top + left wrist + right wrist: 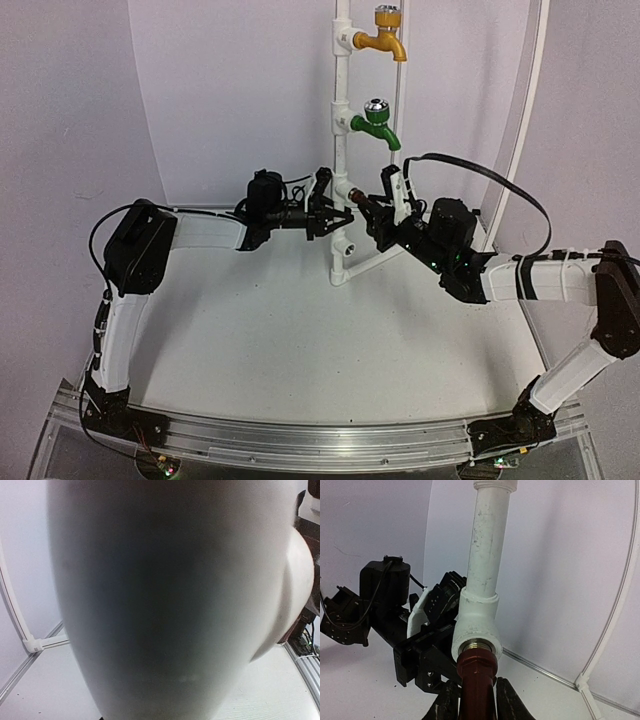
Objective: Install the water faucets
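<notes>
The dark brown faucet (477, 667) has its threaded end in the brass-lined socket (477, 625) of the white pipe stand (342, 150). My right gripper (477, 700) is shut on its body, one fingertip (447, 705) on each side. In the top view this faucet (360, 203) sits at the stand's third socket, with the right gripper (380, 215) just to its right. The green faucet (375, 125) is mounted one socket higher, spout down. My left gripper (335, 215) is shut on the pipe stand from the left. The pipe (165, 600) fills the left wrist view and hides the fingers.
A yellow-orange faucet (385, 38) is fitted at the stand's top. An open lower socket (348, 250) faces forward near the stand's foot. A black cable (500, 185) loops above the right arm. White corner tubing (525, 110) frames the back wall.
</notes>
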Robot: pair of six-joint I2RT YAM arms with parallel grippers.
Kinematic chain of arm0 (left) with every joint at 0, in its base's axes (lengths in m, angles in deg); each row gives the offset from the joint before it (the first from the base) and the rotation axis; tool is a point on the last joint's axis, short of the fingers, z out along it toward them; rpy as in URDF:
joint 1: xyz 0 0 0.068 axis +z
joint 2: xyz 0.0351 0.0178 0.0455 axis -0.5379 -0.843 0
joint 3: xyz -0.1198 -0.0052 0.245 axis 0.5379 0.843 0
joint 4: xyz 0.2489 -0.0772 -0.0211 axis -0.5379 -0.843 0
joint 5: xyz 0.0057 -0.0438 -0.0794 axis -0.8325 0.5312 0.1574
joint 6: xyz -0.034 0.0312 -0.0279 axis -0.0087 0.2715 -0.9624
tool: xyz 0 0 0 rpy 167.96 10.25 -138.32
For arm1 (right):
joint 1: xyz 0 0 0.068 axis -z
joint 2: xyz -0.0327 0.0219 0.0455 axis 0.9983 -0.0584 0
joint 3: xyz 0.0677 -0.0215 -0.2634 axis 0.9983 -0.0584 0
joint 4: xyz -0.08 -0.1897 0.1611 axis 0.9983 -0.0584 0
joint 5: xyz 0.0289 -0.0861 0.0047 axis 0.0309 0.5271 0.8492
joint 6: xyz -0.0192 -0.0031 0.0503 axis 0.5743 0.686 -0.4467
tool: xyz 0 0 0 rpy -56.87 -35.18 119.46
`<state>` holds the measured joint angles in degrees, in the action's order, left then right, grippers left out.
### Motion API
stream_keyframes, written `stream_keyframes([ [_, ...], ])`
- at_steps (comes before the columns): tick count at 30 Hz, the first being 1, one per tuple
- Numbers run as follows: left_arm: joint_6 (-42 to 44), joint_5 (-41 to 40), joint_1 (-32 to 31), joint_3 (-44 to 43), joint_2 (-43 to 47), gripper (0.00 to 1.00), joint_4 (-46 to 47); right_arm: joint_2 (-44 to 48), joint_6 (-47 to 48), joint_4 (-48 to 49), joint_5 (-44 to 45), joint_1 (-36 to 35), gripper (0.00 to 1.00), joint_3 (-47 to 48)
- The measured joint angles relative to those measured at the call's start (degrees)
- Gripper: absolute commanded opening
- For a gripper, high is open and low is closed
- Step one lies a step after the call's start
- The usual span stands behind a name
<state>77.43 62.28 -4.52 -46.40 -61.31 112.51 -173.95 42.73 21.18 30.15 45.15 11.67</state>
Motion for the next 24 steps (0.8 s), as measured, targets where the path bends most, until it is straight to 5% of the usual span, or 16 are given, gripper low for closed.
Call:
stream_keyframes([
  [24, 0.60, -7.49, -1.93, 3.15, 1.59, 0.00, 1.60, 1.37, -40.16, -0.36, 1.74, -0.06, 0.00, -0.99],
])
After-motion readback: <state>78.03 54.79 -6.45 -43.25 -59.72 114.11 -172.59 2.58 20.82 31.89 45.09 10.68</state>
